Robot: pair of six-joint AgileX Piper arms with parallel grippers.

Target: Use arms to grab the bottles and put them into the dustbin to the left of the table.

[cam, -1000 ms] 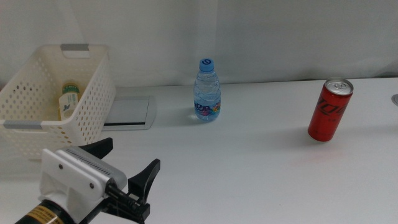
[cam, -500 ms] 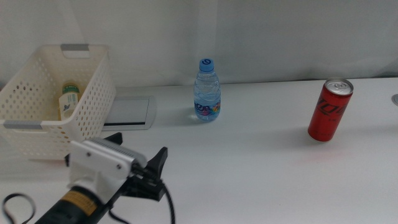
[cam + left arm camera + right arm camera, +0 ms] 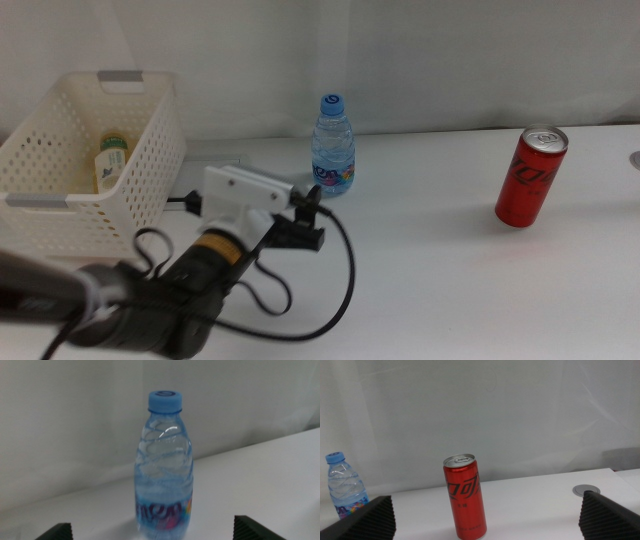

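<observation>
- The left gripper (image 3: 300,215) faces the clear bottle (image 3: 333,146), its jaws spread wide and holding nothing; in the left wrist view the bottle (image 3: 164,467) stands upright, centred ahead of the two fingertips (image 3: 257,530) and not yet between them.
- The step in hand looks to be the approach: a clean grab would call for bringing the fingers level to either side of the bottle's body, below the blue cap (image 3: 165,400), and closing gently, since thin ribbed plastic likely dents and slips.
- The bottle is a rounded, ridged transparent shell with a bright printed band low down; the table (image 3: 450,280) beneath is smooth and white.
- The yellow bottle (image 3: 109,159) already lies in the dustbin (image 3: 150,170), a white perforated basket just beside the gripper's casing.
- The right gripper (image 3: 485,532), out of the middle view, waits with jaws wide and empty; the can (image 3: 465,496), a glossy red cylinder, stands ahead between its fingers' line.
</observation>
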